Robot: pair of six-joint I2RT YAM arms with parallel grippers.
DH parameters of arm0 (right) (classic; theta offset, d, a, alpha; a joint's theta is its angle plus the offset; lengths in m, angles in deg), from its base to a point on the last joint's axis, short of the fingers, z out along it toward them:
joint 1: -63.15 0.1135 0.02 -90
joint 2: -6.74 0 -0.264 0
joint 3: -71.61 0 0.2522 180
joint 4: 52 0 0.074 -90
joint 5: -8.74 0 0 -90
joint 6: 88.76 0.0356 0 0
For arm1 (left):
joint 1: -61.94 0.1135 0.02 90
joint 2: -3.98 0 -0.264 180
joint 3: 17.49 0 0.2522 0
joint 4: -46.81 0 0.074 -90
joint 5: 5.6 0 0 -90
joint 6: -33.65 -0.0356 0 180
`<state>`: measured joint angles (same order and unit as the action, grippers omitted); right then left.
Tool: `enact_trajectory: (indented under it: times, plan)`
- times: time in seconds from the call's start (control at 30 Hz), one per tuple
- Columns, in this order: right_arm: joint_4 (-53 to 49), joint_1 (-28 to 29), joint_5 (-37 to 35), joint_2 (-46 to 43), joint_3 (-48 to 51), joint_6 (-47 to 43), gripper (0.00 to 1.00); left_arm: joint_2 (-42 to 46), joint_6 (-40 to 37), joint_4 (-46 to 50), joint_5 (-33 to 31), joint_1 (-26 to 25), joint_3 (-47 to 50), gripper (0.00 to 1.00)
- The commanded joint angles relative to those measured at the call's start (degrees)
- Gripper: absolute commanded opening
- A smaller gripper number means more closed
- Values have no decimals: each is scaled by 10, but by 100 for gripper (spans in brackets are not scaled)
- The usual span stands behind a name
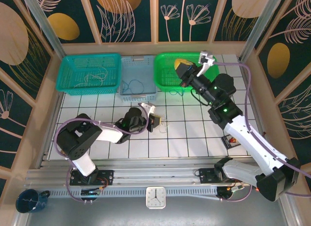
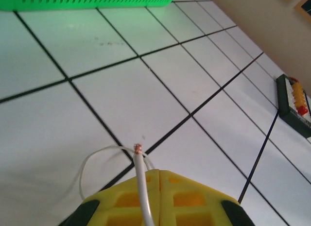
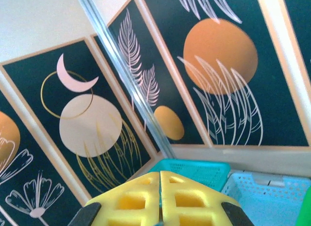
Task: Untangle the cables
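One whitish wire (image 2: pixel 142 184) is pinched between the left fingers (image 2: pixel 189 199) low over the tiled worktop (image 2: pixel 121 90). Its bared copper tip pokes out and a thin loop trails on the tile. The right fingers (image 3: pixel 194 197) are pressed together on a thin blue cable, raised over the green basket (image 1: pixel 165 80). The wire looks light, limp and slippery, so it is probably best held near an end.

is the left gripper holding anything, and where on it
The left gripper is shut on a thin whitish wire, its yellow fingers pinching it just behind the bare copper tip.
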<state>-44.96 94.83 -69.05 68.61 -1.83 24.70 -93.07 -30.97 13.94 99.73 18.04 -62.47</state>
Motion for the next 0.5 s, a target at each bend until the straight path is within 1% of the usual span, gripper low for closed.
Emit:
enact_trajectory:
  times: [0.0, 0.2, 0.47]
  plan:
    - [24, -26, 26, 1, -25, 11, 0, 25, 17, -45, -6, -1, 17, 0]
    - [23, -36, 32, 27, -42, 9, 0, 67, 25, -33, -12, -1, 31, 0]
    - [58, -36, 56, 127, -70, 26, 0, 121, 30, -6, -17, -1, 49, 0]
